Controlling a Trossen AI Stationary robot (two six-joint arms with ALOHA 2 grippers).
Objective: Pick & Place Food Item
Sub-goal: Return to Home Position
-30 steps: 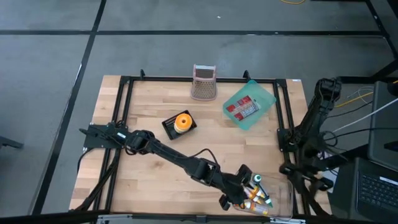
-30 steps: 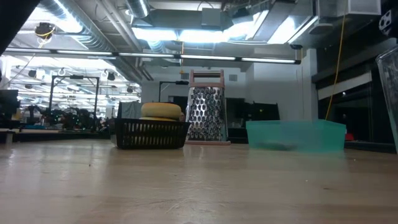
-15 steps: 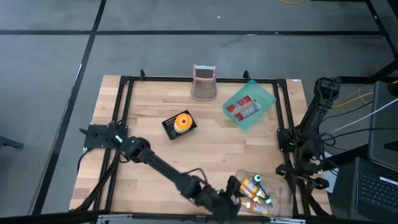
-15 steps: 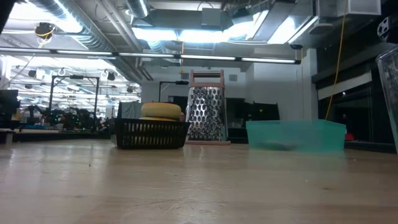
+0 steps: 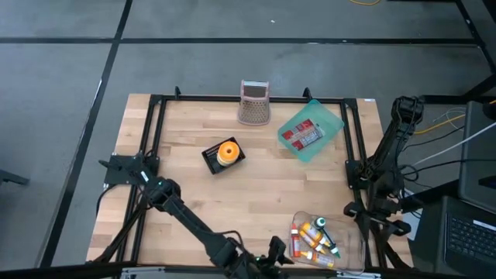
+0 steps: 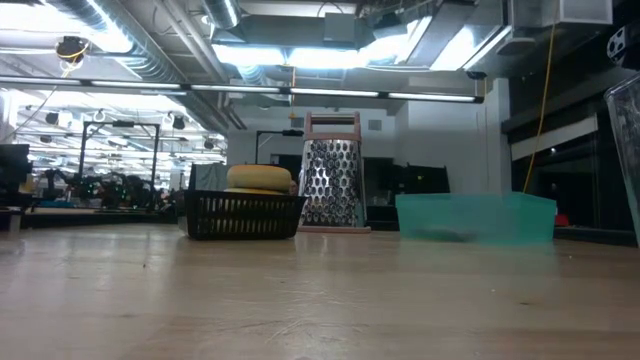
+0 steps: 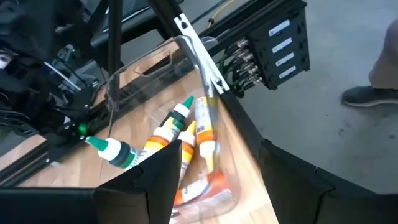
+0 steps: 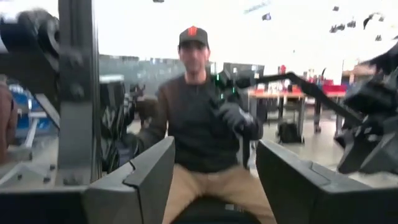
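A clear plastic bin (image 5: 316,239) of sauce bottles (image 7: 186,134) sits at the table's near right corner. My left gripper (image 5: 277,250) hovers open and empty at the near edge, just left of the bin; in the left wrist view (image 7: 221,163) its fingers frame the bottles without touching them. An orange round item in a small black basket (image 5: 225,153) stands mid-table. A teal tray (image 5: 311,130) holding a red packet lies far right. My right gripper (image 8: 214,155) is open, parked off the table's right edge.
A metal grater (image 5: 254,102) stands at the far edge, also visible in the low view (image 6: 332,185) beside the basket (image 6: 245,212) and teal tray (image 6: 475,218). A black frame rail (image 5: 350,147) borders the table. A person (image 8: 205,118) sits off the table's near side.
My left arm has drawn back from above the clear bin, moving toward the table's near edge and to the left. The gripper now sits beside the bin instead of over it. The bottles lie uncovered in the bin.
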